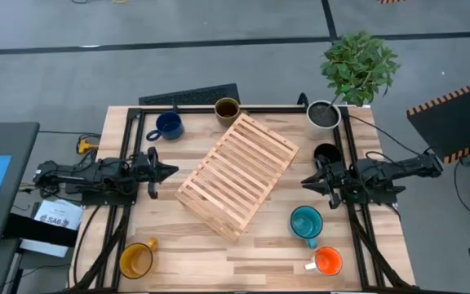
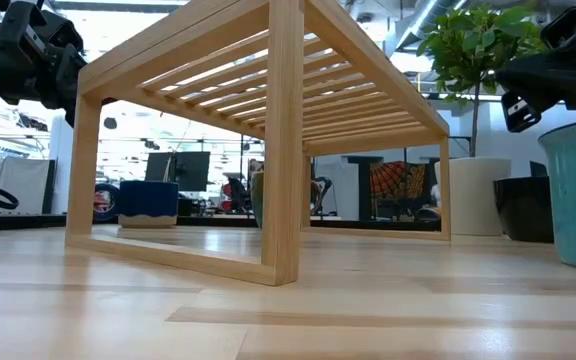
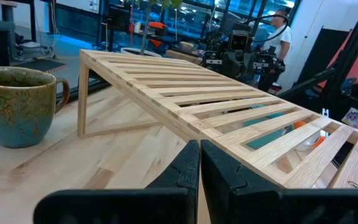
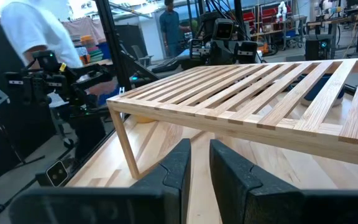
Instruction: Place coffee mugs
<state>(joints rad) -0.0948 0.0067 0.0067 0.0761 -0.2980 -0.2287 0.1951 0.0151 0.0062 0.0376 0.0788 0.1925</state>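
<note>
Left gripper [image 1: 170, 171] is clenched empty, right gripper [image 1: 307, 181] barely parted; mugs [image 1: 306, 222] look rigid, slick, breakable, best pinched at rims.

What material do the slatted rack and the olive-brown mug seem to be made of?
The slatted rack looks like pale, unpainted wood: grain lines and glued joints show on its slats. The olive-brown mug looks like glazed ceramic: glossy, mottled green-brown with crackle veins, though the look alone cannot confirm it.
</note>
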